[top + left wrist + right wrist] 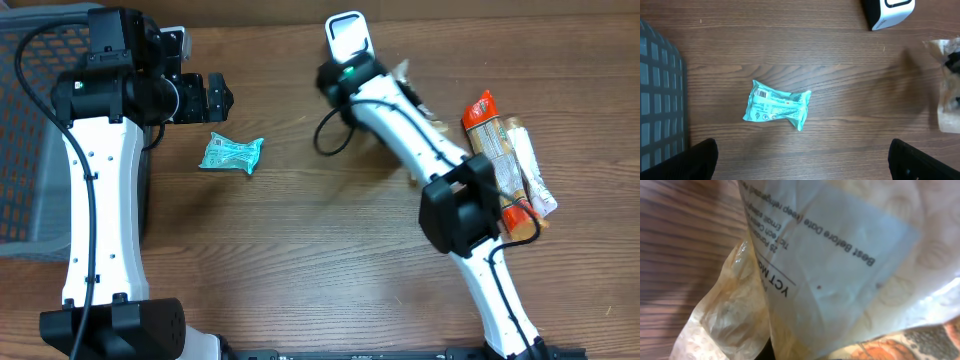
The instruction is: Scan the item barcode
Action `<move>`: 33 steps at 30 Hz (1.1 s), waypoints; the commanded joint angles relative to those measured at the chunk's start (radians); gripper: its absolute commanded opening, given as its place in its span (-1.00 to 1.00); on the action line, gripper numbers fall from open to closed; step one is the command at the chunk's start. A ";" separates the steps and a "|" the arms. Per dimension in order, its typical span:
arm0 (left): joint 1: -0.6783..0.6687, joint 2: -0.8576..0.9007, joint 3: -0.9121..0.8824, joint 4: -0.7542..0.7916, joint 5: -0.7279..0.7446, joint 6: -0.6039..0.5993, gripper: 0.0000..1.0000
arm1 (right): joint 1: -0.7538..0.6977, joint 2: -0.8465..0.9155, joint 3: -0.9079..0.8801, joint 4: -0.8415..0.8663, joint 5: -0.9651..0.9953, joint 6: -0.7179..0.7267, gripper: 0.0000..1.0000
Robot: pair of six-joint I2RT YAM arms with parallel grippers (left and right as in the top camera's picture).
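A clear crinkly packet (840, 255) with a white printed label fills the right wrist view, hiding the fingers. My right gripper (405, 90) is shut on it just below the white barcode scanner (347, 35), which stands at the table's far edge. In the left wrist view the same packet (946, 95) shows at the right edge, and the scanner (887, 12) at the top. A teal packet (230, 152) lies flat on the wood. My left gripper (203, 72) hangs open just beyond the teal packet (777, 106), holding nothing, its midpoint (802, 165) over bare wood.
A pile of snack packets (505, 150), orange and white, lies at the right beside the right arm. A grey mesh basket (30, 150) stands along the left edge, also seen as the basket (660, 100) in the left wrist view. A black cable loops near the scanner.
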 commanded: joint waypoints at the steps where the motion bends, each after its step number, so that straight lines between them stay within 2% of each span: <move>1: -0.008 -0.001 0.015 0.003 -0.002 -0.005 0.99 | -0.002 -0.051 0.000 0.015 -0.105 -0.074 -0.92; 9: -0.008 -0.001 0.015 0.004 -0.002 -0.006 0.99 | 0.057 -0.043 -0.147 0.054 -0.111 -0.076 -0.89; 11: -0.008 -0.001 0.015 0.004 -0.002 -0.006 0.99 | 0.084 -0.040 -0.179 0.060 -0.105 -0.076 -0.74; 12: -0.008 -0.001 0.015 0.004 -0.002 -0.006 1.00 | 0.112 -0.040 -0.196 0.064 -0.102 -0.076 -0.50; 17: -0.008 -0.001 0.015 0.004 -0.002 -0.006 0.99 | 0.209 -0.040 -0.196 0.091 -0.123 -0.075 -0.11; 19: -0.008 -0.001 0.015 0.003 -0.002 -0.006 1.00 | 0.256 -0.040 -0.196 0.113 -0.169 -0.076 0.37; 23: -0.008 -0.001 0.015 0.003 -0.002 -0.006 1.00 | 0.343 -0.040 -0.196 0.146 -0.227 -0.076 0.54; 28: -0.008 -0.001 0.015 0.003 -0.002 -0.006 0.99 | 0.413 -0.040 -0.192 0.195 -0.316 -0.075 1.00; 33: -0.008 -0.001 0.015 0.003 -0.002 -0.006 1.00 | 0.394 -0.043 -0.122 0.203 -0.480 -0.054 1.00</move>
